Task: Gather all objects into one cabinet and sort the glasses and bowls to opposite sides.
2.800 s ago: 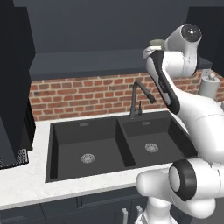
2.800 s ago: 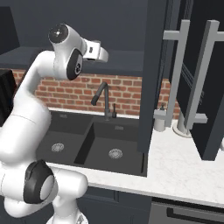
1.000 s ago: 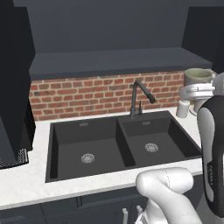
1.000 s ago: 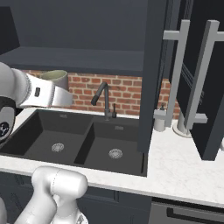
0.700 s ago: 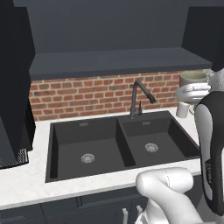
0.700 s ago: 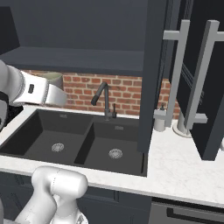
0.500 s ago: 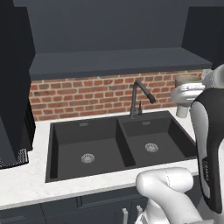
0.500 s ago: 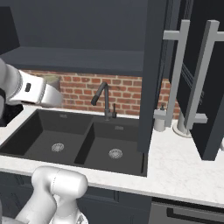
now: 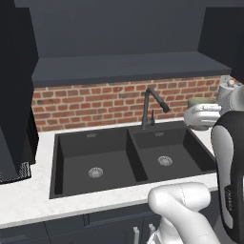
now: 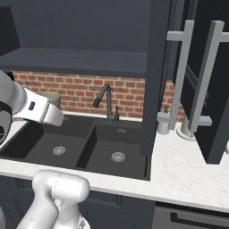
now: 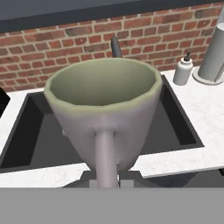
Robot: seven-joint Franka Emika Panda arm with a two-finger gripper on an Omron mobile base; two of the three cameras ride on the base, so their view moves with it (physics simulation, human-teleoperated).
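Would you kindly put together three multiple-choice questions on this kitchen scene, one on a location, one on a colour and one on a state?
1. Where is the small pale mug with the olive-green rim?
A. held up above the black double sink
B. lying in the sink basin
C. on the white counter

2. What colour is the wall behind the dark faucet?
A. white tile
B. red brick
C. grey stone

3. How is the gripper?
A. wide open
B. shut on the mug
C. shut on nothing

Answers: 1 A, the hand view shows it raised over the sink; 2 B, bricks show in every view; 3 B, the fingers grip the mug's handle.
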